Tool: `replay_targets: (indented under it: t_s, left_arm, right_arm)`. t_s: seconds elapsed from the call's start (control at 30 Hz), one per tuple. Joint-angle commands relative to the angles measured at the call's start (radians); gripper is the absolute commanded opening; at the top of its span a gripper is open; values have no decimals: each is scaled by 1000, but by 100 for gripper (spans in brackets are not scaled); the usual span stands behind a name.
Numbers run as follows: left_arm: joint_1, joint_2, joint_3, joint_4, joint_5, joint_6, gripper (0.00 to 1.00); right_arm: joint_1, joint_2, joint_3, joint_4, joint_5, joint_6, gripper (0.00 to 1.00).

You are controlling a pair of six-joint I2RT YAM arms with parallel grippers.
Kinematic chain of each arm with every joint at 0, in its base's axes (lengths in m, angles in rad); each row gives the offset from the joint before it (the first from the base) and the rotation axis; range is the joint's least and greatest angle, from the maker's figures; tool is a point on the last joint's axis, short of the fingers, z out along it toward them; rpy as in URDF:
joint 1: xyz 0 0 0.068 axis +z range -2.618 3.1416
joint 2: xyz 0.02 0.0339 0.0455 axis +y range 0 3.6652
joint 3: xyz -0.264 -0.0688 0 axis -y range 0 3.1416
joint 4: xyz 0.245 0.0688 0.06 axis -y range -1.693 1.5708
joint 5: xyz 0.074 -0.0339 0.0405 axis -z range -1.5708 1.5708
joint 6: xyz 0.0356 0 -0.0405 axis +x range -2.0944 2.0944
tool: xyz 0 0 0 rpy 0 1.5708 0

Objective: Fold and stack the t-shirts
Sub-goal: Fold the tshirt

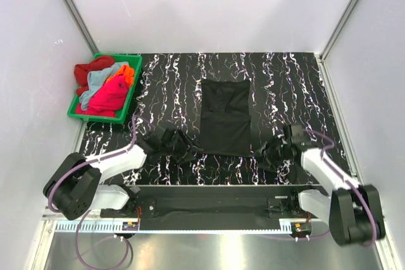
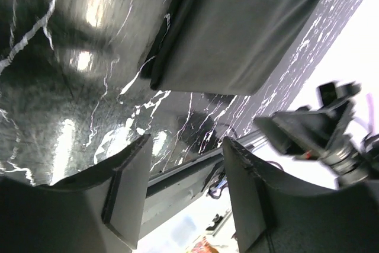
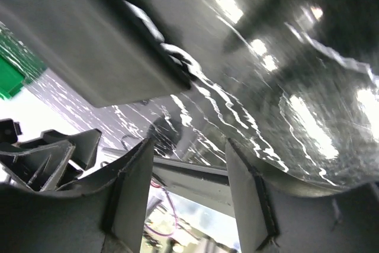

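A black t-shirt (image 1: 224, 117) lies flat on the table's middle, folded into a tall rectangle. In the left wrist view the black t-shirt (image 2: 237, 34) has its folded edge just beyond the fingers, and in the right wrist view the black t-shirt (image 3: 77, 45) fills the upper left. My left gripper (image 1: 188, 150) hovers low by the shirt's near left corner; my right gripper (image 1: 269, 153) is by its near right corner. Both the left gripper (image 2: 186, 188) and the right gripper (image 3: 189, 197) are open with nothing between their fingers. Red, light blue, orange and magenta t-shirts (image 1: 107, 86) are heaped in a bin.
The green plastic bin (image 1: 133, 90) stands at the table's back left, and a corner of the bin (image 3: 9, 75) shows in the right wrist view. The table (image 1: 285, 86) has a black marbled top with white walls on three sides. Arm bases line the near edge.
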Motion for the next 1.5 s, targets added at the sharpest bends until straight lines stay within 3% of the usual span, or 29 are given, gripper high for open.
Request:
replay_targets:
  t_s: [0.0, 0.13, 0.47, 0.7, 0.93, 1.47]
  left_arm:
    - [-54, -35, -56, 157, -143, -167, 56]
    - [-71, -17, -136, 237, -157, -248, 56]
    - [-105, 92, -162, 305, -208, -394, 52]
    - [-114, 102, -150, 260, -275, -445, 50]
    - [-113, 155, -153, 279, -267, -474, 49]
    - [-93, 218, -121, 286, -257, -480, 32]
  right_arm:
    - [49, -111, -107, 147, 66, 258, 57]
    - [62, -137, -223, 249, 79, 361, 54]
    - [94, -76, -244, 305, 142, 427, 50]
    - [99, -27, -244, 328, 162, 438, 49]
    - [100, 25, -226, 342, 166, 441, 43]
    - [100, 74, -212, 348, 183, 435, 39]
